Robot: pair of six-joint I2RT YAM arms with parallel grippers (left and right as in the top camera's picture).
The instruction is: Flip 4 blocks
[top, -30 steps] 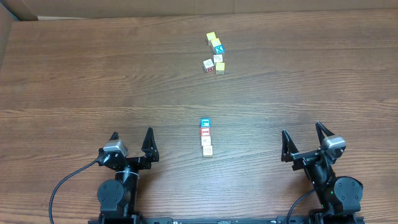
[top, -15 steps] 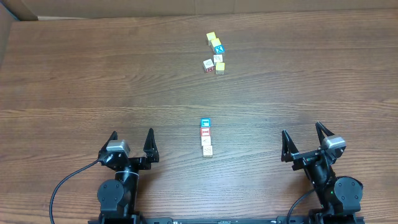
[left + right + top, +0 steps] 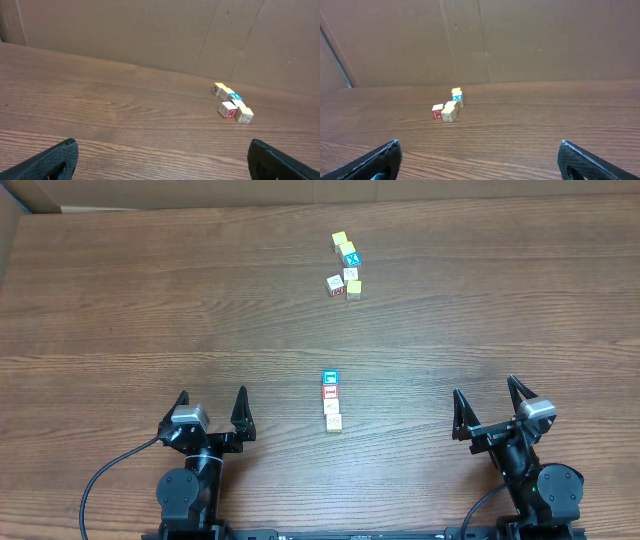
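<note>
Four blocks (image 3: 331,400) lie in a short straight row near the middle of the worktop (image 3: 150,300), touching one another, between the two arms and a little ahead of them. The block farthest from the arms shows a blue top, the next a red one, and the two nearest are pale. Their printed marks are too small to read. Only the overhead view shows this row.

The left gripper (image 3: 211,398) is held above the worktop at the near edge with its jaws spread wide and nothing between them. The right gripper (image 3: 485,390) sits the same way on the other side, also spread and empty. Both are well apart from the row. In each wrist view only the dark tips of the fingers (image 3: 55,160) reach into the lower corners, cut off by the frame.

A separate cluster of cubes (image 3: 346,265) sits far up the worktop, some of them yellow on top. They are packed so close that the count is hard to make out. One shows a red letter toward the right wrist camera. A cardboard wall (image 3: 520,40) closes off the far side. A black cable (image 3: 100,478) curves out from the left gripper and runs off the bottom edge.
</note>
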